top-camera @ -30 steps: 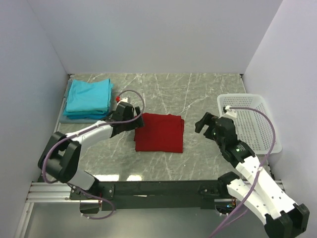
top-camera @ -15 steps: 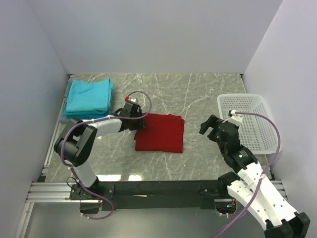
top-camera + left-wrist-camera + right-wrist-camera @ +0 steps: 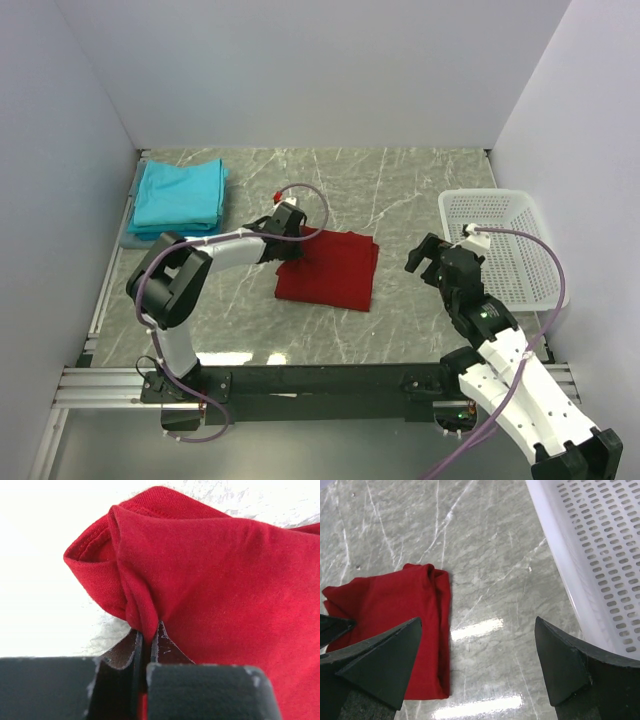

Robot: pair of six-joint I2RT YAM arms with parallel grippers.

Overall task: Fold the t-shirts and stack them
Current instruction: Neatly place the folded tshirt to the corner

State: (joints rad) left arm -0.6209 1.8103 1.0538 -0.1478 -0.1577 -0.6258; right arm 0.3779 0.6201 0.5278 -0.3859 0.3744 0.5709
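A folded dark red t-shirt [image 3: 330,270] lies mid-table. My left gripper [image 3: 291,243] is shut on its far-left corner, and the wrist view shows red cloth [image 3: 210,575] bunched and pinched between the two dark fingers [image 3: 167,647]. A stack of folded teal t-shirts [image 3: 180,196] sits at the far left of the table. My right gripper [image 3: 428,258] hovers open to the right of the red shirt, with nothing between its fingers [image 3: 385,665]; its view shows the red t-shirt [image 3: 390,615] at the left.
A white lattice basket [image 3: 505,250] stands at the right edge of the marble table [image 3: 400,190], also seen in the right wrist view as a white basket wall [image 3: 590,550]. White walls close in the left, back and right.
My left gripper slid right to the red shirt's far-left corner and shut on it, pushing the shirt slightly rightward. The right arm barely shifted.
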